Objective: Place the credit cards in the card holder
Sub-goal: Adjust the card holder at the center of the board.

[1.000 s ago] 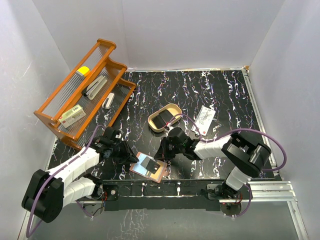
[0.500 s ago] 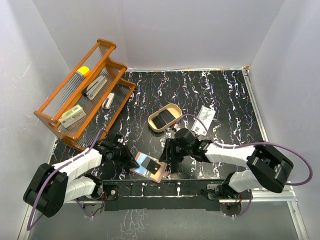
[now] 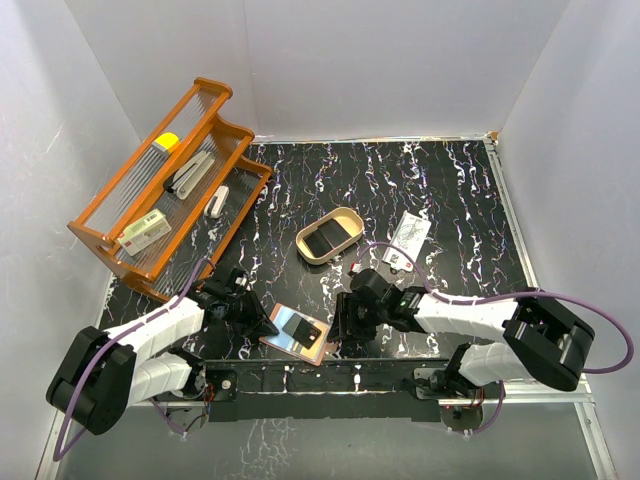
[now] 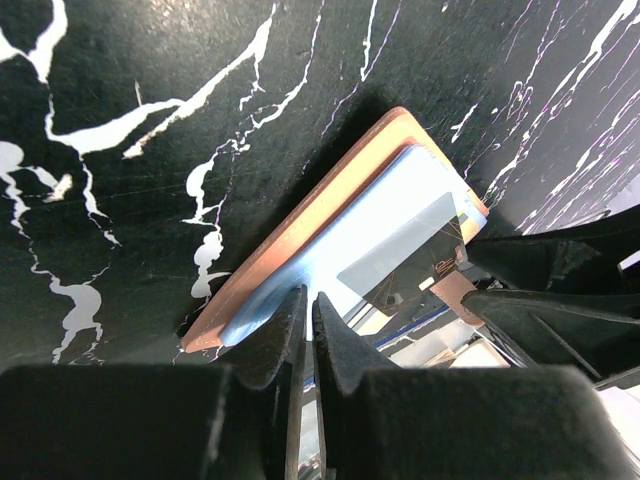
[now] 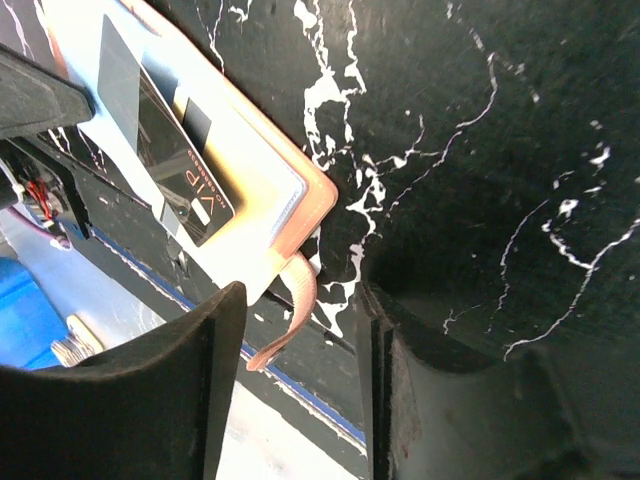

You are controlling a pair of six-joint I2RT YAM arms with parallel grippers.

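The card holder (image 3: 280,338) lies open at the desk's (image 3: 440,180) 6 o'clock edge. A dark credit card (image 3: 300,327) rests on it; it is likely light, stiff and slick, best pinched by an edge. The left tool (image 4: 306,300) is together at the holder's 9 o'clock rim, and the right tool (image 5: 305,350) is apart beside the strap (image 5: 297,285).

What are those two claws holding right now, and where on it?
The left gripper seems to press on the card holder at its edge. The right gripper is open astride the strap tab, holding nothing.
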